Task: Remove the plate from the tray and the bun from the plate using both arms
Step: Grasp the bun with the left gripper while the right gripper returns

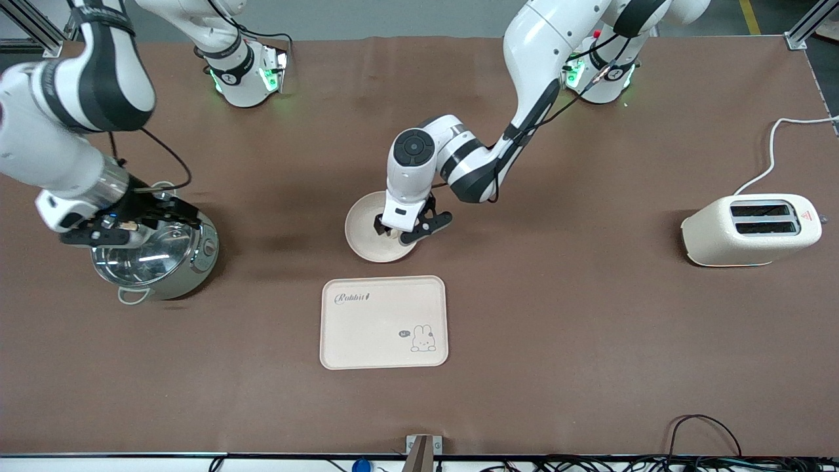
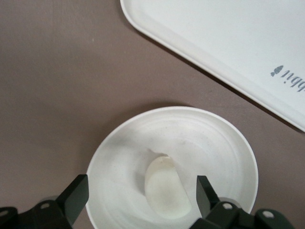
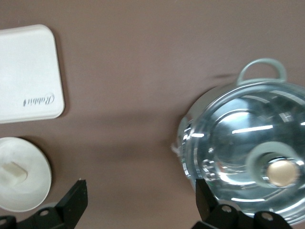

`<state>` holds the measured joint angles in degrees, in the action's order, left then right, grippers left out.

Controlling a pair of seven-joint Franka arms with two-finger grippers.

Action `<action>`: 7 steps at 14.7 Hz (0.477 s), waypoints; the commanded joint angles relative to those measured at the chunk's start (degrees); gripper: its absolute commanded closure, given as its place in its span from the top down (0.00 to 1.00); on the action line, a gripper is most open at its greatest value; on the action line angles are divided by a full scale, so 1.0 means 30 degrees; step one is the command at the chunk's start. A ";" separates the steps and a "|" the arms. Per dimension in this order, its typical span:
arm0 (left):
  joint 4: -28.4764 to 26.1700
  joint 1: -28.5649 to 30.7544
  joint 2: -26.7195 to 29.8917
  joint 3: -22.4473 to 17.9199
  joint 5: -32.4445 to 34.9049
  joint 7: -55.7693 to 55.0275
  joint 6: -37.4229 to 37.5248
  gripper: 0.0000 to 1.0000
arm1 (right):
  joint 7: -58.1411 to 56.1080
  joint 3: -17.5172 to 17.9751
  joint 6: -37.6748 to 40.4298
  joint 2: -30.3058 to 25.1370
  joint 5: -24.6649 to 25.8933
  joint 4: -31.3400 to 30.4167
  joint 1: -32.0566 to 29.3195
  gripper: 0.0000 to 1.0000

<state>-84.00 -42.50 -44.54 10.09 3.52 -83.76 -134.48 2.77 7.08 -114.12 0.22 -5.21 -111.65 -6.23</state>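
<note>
Left wrist view is showing you the left gripper (image 2: 140, 198) hanging with its fingers spread wide just over the plate (image 2: 119, 143), and the bun (image 2: 166, 188) is lying in the plate directly between and below the fingertips, touched by neither. From the front, the wrist is hiding the bun and covering part of the plate's rim. You are seeing the right gripper (image 3: 140, 198) hovering, equally wide and holding nothing, over the pot's (image 3: 200, 124) edge, whose lid is cut off at the frame.

bun (image 3: 13, 172) on plate (image 3: 33, 191), pot (image 3: 248, 157)
</note>
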 commanded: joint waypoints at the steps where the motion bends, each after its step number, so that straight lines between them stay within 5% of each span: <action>1: 0.0521 -0.0567 -0.0971 -0.0228 0.0350 -0.2190 -0.1631 0.98 | -0.0190 0.0277 0.2982 -0.0835 0.0507 0.2282 -0.0939 1.00; 3: 0.0695 -0.0685 -0.1323 -0.0228 0.0350 -0.2868 -0.2019 0.94 | -0.0161 0.0277 0.5191 -0.0776 0.0769 0.4280 -0.1204 1.00; 7: 0.1224 -0.0979 -0.1911 -0.0257 0.0321 -0.3457 -0.2019 0.75 | -0.0161 0.0336 0.6337 -0.1857 0.1327 0.4813 -0.1176 1.00</action>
<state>-82.63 -44.61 -48.97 10.07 3.52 -92.62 -140.46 2.54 7.11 -96.83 -3.82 -2.89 -97.65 -8.99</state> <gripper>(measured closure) 0.207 0.000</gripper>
